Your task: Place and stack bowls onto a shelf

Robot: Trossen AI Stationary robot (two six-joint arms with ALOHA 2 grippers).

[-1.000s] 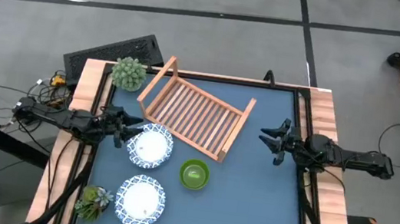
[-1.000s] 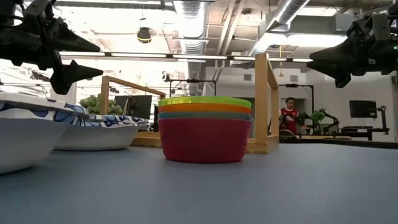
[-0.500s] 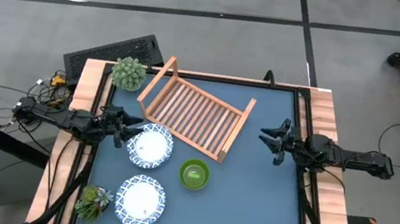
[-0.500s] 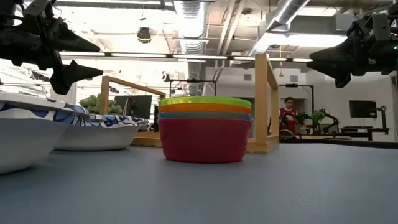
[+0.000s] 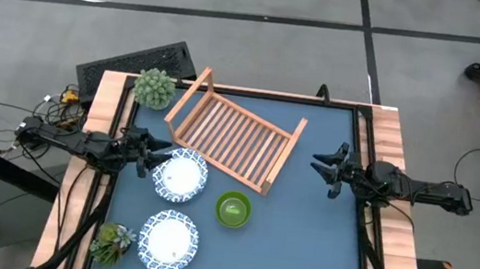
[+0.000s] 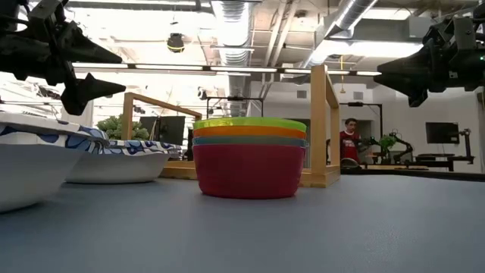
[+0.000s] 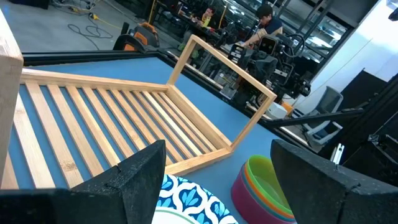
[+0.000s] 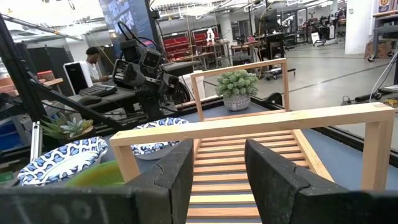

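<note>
**No movement yet: bowls all on the table, shelf bare**

Nothing shifted across the last second; both arms parked exactly as before, so not one step of the stacking begun.

Left gripper [image 5: 146, 153] hovering above the table with fingers spread wide, nothing between them. Just beside its tips, a white bowl with blue patterned rim [image 5: 181, 175]; a second white bowl [image 5: 170, 241] farther back toward the near edge. Ahead of the fingers and slightly across, the stack of small bowls [image 5: 233, 209], green on top, then orange, teal and red below as seen from table level [image 6: 250, 156].

Right gripper [image 5: 328, 167] hanging well apart from every bowl, fingers parted, empty, pointed at the shelf [image 5: 235, 132].

Shelf lying askew between the two grippers, slats bare, raised end rails facing each arm.

Round potted plant [image 5: 154, 88] just behind the left gripper's side of the shelf; spiky plant [image 5: 112, 240] beside the second white bowl. Likely obstacle: the near rail, to be cleared before any bowl goes down.
</note>
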